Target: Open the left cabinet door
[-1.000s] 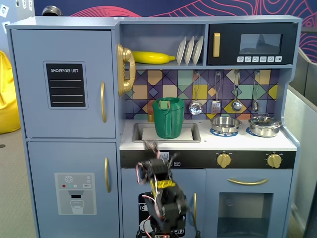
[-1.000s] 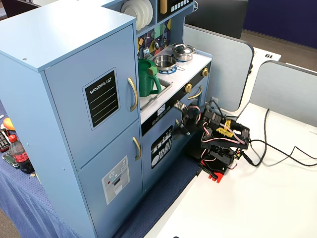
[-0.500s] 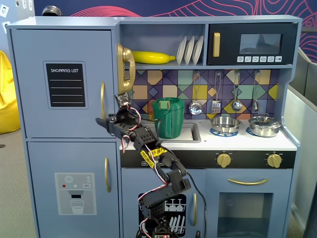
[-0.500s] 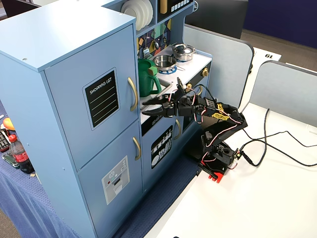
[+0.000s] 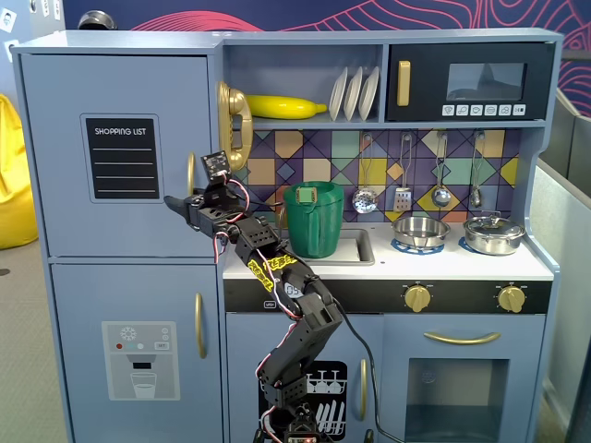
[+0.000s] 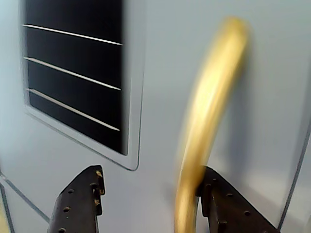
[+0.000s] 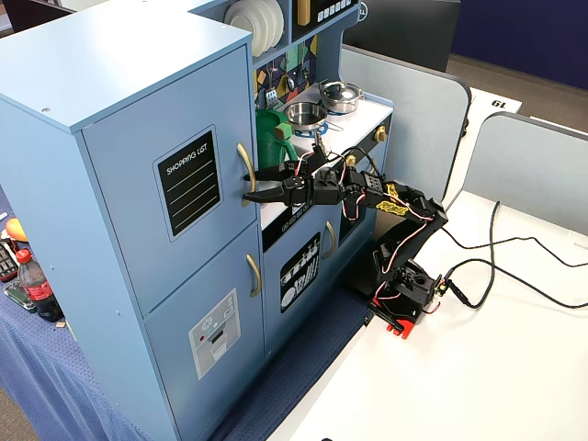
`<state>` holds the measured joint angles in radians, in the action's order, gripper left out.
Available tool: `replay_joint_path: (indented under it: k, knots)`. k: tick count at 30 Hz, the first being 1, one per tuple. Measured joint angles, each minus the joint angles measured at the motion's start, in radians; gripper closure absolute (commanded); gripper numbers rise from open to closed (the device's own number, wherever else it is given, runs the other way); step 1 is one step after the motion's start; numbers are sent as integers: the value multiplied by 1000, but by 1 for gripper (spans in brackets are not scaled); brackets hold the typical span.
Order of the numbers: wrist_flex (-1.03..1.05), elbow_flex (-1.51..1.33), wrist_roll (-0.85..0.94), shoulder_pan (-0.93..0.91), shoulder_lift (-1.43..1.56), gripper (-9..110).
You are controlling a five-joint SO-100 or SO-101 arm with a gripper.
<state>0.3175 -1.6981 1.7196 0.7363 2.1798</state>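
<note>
We see a green pitcher (image 5: 314, 218) in the sink (image 5: 358, 245), a banana (image 5: 282, 106) beside three plates (image 5: 355, 93), and two pots (image 5: 494, 234) on the burners.

Arm (image 7: 386, 207) stretched forward, wrist level; fingers (image 6: 80, 201) spread apart, nothing clamped.

I see a blue-grey door (image 5: 120, 152) with a black, white-lined chalkboard (image 5: 122, 158), a gold handle (image 6: 206, 131), a black gripper (image 6: 148, 206), and a green jug (image 5: 314, 218).
</note>
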Motion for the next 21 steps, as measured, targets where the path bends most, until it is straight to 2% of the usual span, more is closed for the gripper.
replay_joint_path:
  k: [13, 19, 21]
  knots:
    - [382, 5, -34, 135, 221, 87]
    - [523, 5, -66, 117, 341, 90]
    - [563, 3, -84, 60, 374, 93]
